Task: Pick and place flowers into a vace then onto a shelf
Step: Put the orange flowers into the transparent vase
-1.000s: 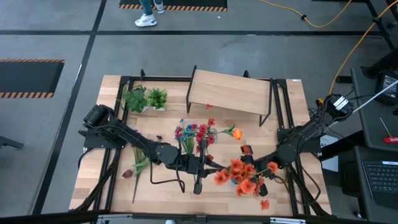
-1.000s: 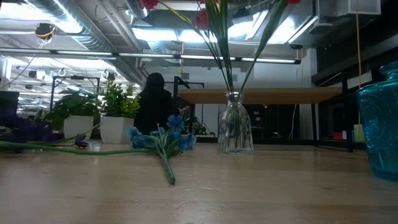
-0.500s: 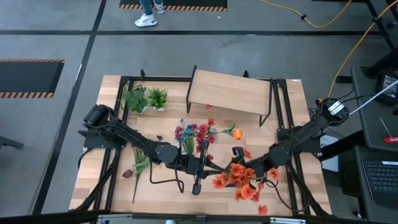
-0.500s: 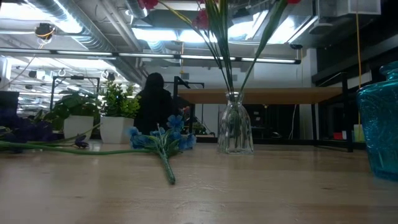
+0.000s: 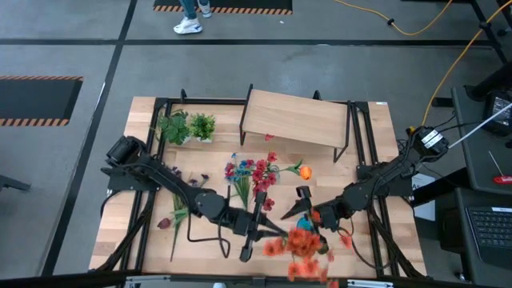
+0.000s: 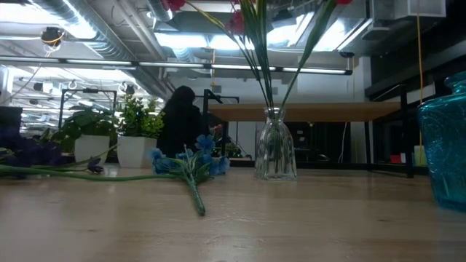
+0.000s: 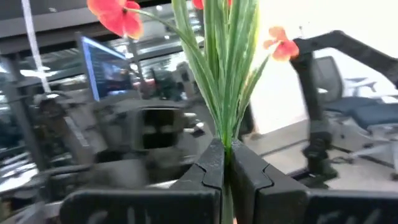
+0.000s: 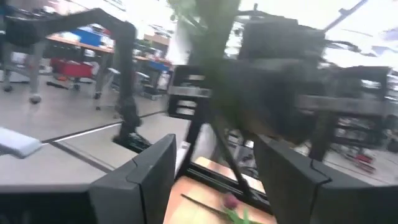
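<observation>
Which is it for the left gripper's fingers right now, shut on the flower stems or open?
Shut on them. In the left wrist view the left gripper has both fingers pressed together around the green flower stems.

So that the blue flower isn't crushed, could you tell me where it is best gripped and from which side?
Probably grip the blue flower by its bare green stem, below the blossoms, coming down from above: it lies flat on the table with the stem end free, beside the glass vase. The right pincer is open; the left pincer is shut on the orange flowers.
</observation>
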`<state>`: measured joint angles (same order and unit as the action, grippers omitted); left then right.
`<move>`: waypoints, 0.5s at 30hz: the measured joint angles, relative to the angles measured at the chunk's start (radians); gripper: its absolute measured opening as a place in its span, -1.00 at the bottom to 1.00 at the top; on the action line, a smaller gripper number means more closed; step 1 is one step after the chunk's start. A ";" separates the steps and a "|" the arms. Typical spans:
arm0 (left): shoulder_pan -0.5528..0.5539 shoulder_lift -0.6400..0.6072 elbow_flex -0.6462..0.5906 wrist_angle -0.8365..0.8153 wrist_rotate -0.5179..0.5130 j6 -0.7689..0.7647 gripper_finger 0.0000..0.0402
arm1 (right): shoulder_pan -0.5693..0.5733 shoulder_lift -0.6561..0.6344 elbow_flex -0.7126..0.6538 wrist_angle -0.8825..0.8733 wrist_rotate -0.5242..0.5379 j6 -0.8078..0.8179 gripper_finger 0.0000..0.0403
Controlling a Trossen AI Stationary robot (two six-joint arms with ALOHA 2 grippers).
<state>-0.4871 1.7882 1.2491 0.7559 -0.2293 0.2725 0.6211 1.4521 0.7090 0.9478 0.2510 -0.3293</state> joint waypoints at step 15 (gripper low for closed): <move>0.016 0.000 0.000 0.003 -0.010 0.030 -0.98 | -0.010 -0.001 0.000 0.023 -0.016 -0.004 0.08</move>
<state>-0.4709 1.7885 1.2491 0.7593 -0.2398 0.3027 0.6113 1.4513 0.7090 0.9703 0.2354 -0.3336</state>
